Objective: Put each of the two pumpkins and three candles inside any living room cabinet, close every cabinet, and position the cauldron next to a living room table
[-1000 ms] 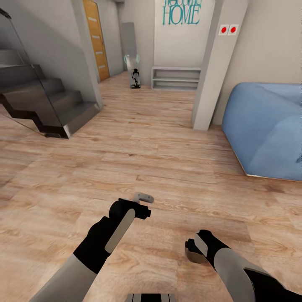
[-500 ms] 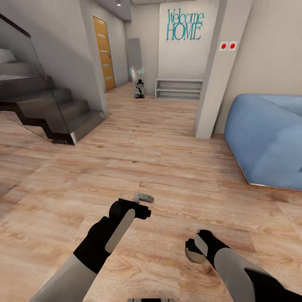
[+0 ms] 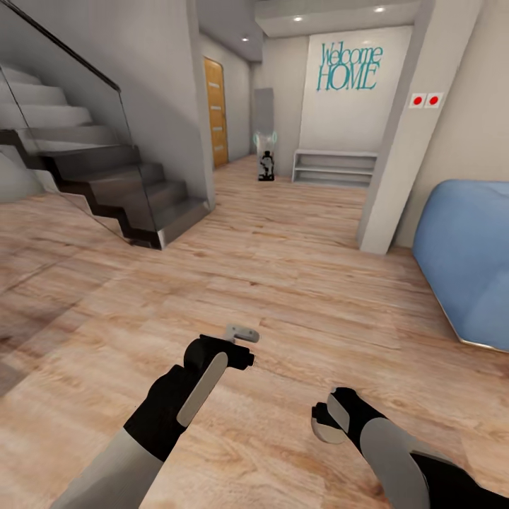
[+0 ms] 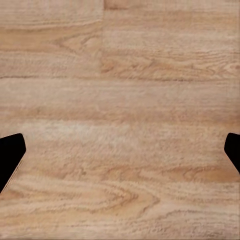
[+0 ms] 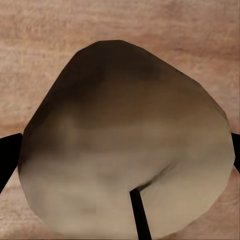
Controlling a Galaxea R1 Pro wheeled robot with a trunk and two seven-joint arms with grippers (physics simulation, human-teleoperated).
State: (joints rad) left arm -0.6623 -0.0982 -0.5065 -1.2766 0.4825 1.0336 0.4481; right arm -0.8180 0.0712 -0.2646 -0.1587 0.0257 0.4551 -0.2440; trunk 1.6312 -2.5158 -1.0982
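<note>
Pale wooden floor (image 3: 283, 283) runs under both arms in a hallway-like living space, and the robot appears to be travelling. Its right gripper (image 3: 326, 423) is clamped on a candle (image 5: 125, 145), a squat pale cylinder with a dark wick, held low and close, likely so it rides safely toward a cabinet; the left gripper (image 3: 239, 348) hangs spread wide over bare boards. Beyond the grippers stand a staircase (image 3: 106, 184), a grey pillar (image 3: 396, 162) and a blue sofa (image 3: 466, 268).

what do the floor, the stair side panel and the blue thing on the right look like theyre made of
Floor: wood planks, matte, visible grain and seams. Stair side panel: clear glass, the steps show through it. Blue sofa-like piece: probably soft fabric, rounded and matte.
</note>
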